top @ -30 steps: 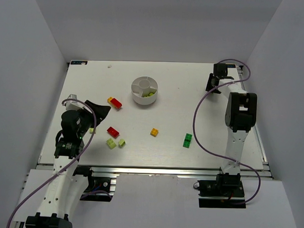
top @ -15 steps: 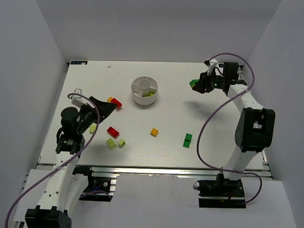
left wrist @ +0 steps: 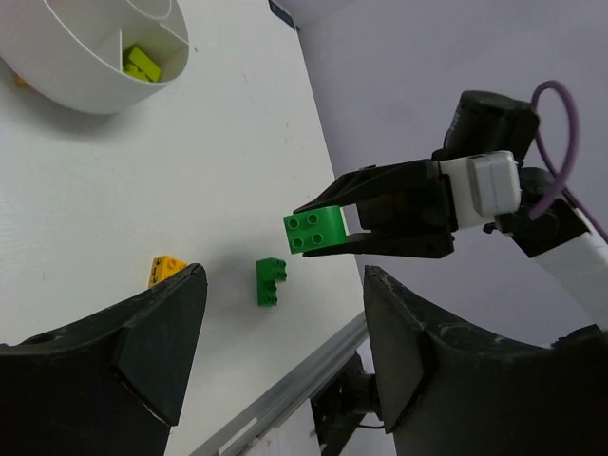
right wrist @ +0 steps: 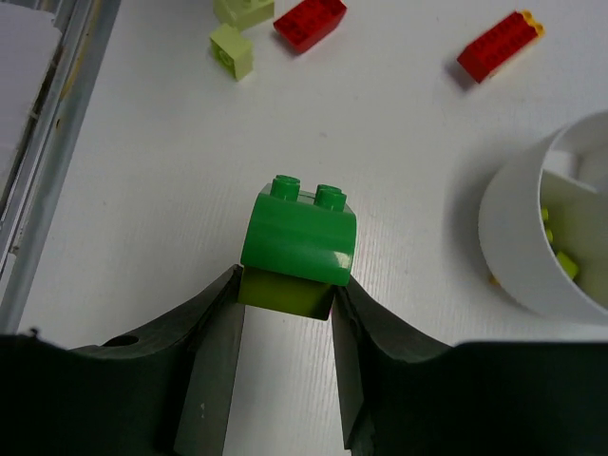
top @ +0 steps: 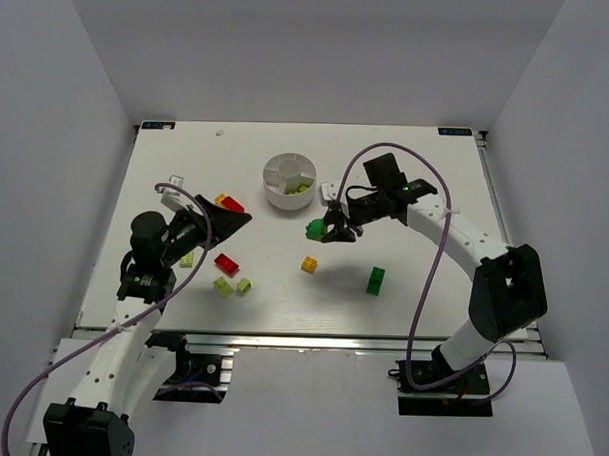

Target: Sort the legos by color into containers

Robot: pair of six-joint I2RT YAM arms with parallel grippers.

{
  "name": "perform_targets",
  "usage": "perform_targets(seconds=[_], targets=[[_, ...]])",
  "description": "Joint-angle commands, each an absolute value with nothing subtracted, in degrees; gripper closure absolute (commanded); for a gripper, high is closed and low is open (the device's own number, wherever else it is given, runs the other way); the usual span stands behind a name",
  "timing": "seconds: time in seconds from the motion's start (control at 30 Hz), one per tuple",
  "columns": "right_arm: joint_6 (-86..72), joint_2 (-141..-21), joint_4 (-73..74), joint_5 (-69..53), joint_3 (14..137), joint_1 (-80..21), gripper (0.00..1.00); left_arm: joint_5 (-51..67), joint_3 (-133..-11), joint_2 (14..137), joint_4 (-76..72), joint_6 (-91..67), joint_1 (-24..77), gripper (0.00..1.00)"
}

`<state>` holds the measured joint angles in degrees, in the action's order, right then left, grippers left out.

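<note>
My right gripper is shut on a bright green lego that has a lime piece stuck under it. It hangs above the table just right of the white dish, whose compartments are the containers. Several lime legos lie in one wedge. My left gripper stands open and empty over the left side, near a red-and-yellow lego. Loose on the table are a red lego, two lime legos, an orange lego and a dark green lego.
Another small lime lego lies beside my left arm. The table's metal front rail runs along the near edge. Grey walls close in the table on the left, right and back.
My right arm has swung from the far right corner to the middle of the table, carrying the green lego toward the dish. My left gripper has shifted slightly right.
</note>
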<state>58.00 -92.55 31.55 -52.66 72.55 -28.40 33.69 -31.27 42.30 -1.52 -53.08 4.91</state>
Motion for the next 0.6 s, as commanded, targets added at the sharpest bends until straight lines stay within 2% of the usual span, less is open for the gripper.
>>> perform_targets(seconds=[0.0,0.17,0.3,0.37,0.5,0.57], targets=[[60.0,-89.4,29.2,-50.5,73.4,-32.1,1.00,34.4,-30.5,42.9,-0.4,-51.7,7.8,0.23],[58.5,-89.0,25.9,-46.4,72.9,-38.0,1.00,30.9,-30.8,44.6,0.8,-51.2,13.3,0.23],[53.7,-91.2,26.1,-52.6,76.6,-38.5,1.00,29.4,-31.8,46.6,-1.1,-49.3,18.9,0.23],[53.3,-93.8,32.9,-56.5,81.4,-38.5,1.00,28.0,-32.1,46.1,-1.9,-46.6,20.6,0.22],[51.2,-97.7,42.3,-65.9,86.9,-38.1,1.00,25.6,-30.7,41.2,-4.6,-40.5,22.1,0.10],[53.1,-100.4,49.7,-68.6,89.2,-38.1,1.00,24.0,-30.3,38.8,-4.3,-37.7,22.1,0.09]])
